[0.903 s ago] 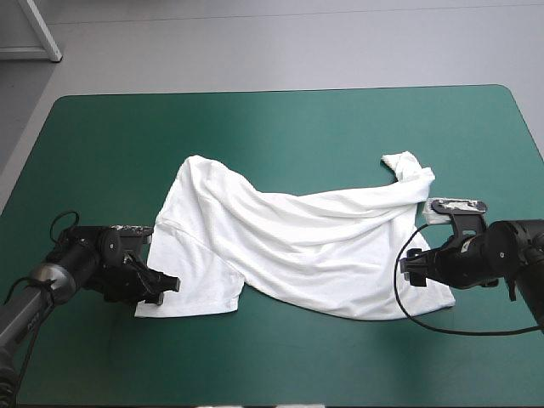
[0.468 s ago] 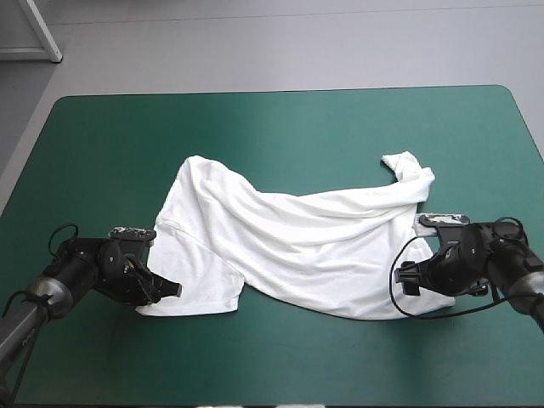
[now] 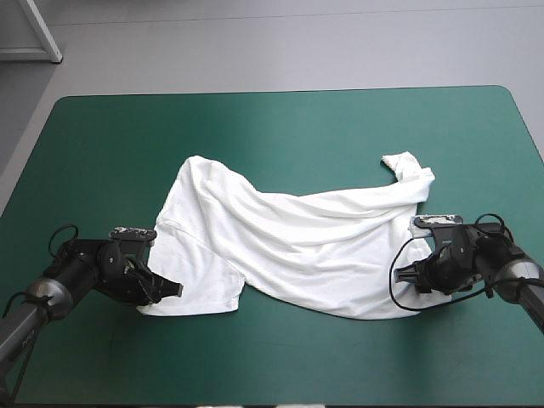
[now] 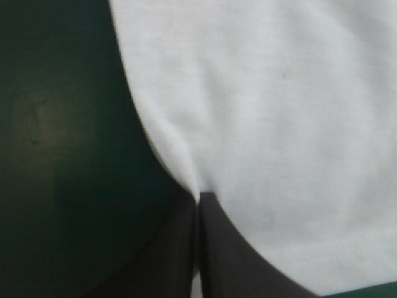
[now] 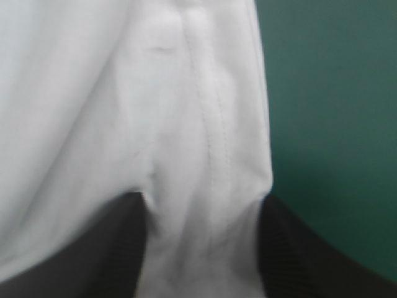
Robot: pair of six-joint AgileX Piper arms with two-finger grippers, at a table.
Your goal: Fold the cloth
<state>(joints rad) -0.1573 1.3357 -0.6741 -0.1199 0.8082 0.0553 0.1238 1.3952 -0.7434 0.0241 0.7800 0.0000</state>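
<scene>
Cloth here is a white T-shirt (image 3: 297, 238), lying spread out but wrinkly in the middle of the teal-green tabletop (image 3: 280, 127), and it is not folded yet. The left pincer (image 3: 173, 290) sits low at the near left corner of the T-shirt with its black fingers (image 4: 236, 267) pressed together on the edge, so it looks like it is pinching that corner to lift it. The right pincer (image 3: 407, 277) is low at the near right edge with its fingers apart and the cloth between them, likely ready to squeeze so both corners can go up together.
</scene>
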